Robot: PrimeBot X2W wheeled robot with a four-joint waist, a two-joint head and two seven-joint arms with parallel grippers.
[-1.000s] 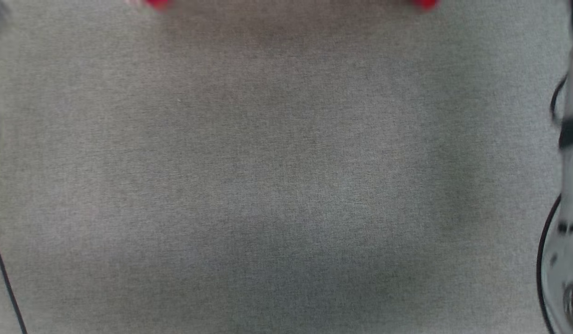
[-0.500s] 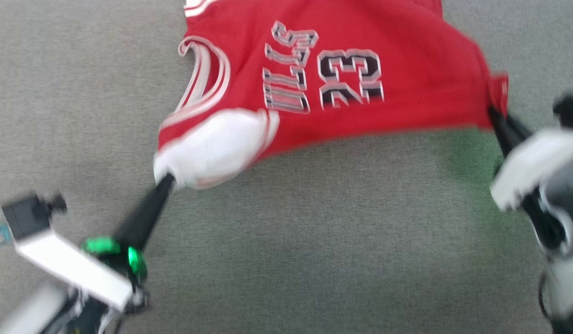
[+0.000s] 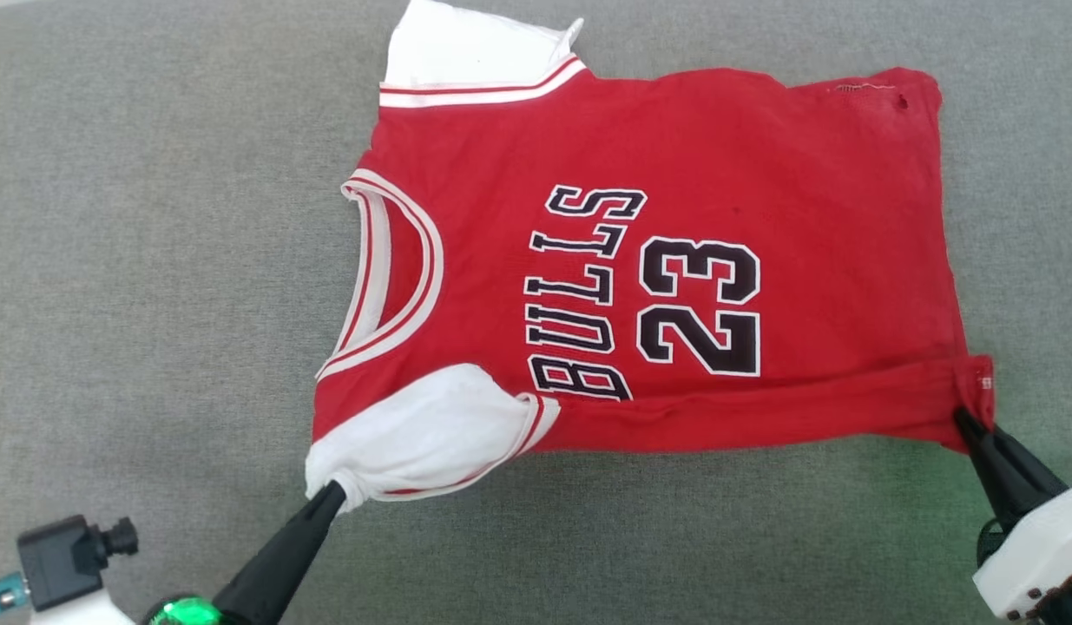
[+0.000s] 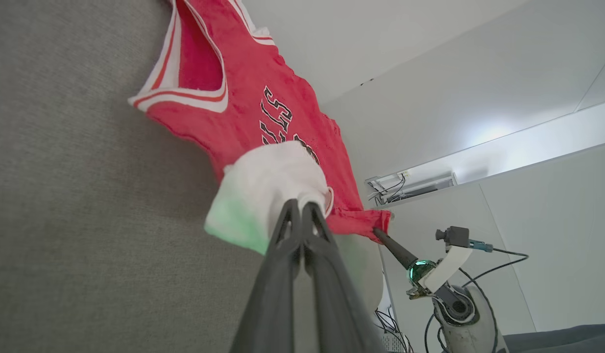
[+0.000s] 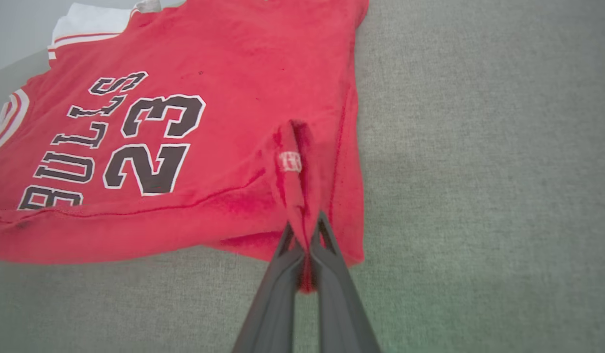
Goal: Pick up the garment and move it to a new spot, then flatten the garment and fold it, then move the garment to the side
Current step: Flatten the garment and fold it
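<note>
We've got the garment lying front-up on the grey surface, spread approx flat. Our left gripper is clamped on the near white sleeve and our right gripper on the near hem corner, so both finger pairs pinch fabric. We judge pick-up & relocation prob done and flattening nearly there, w/ fold + move to the side not yet done. Lettering reads "BULLS" w/ no. "23". The small white tag by the hem corner is too small to read.
</note>
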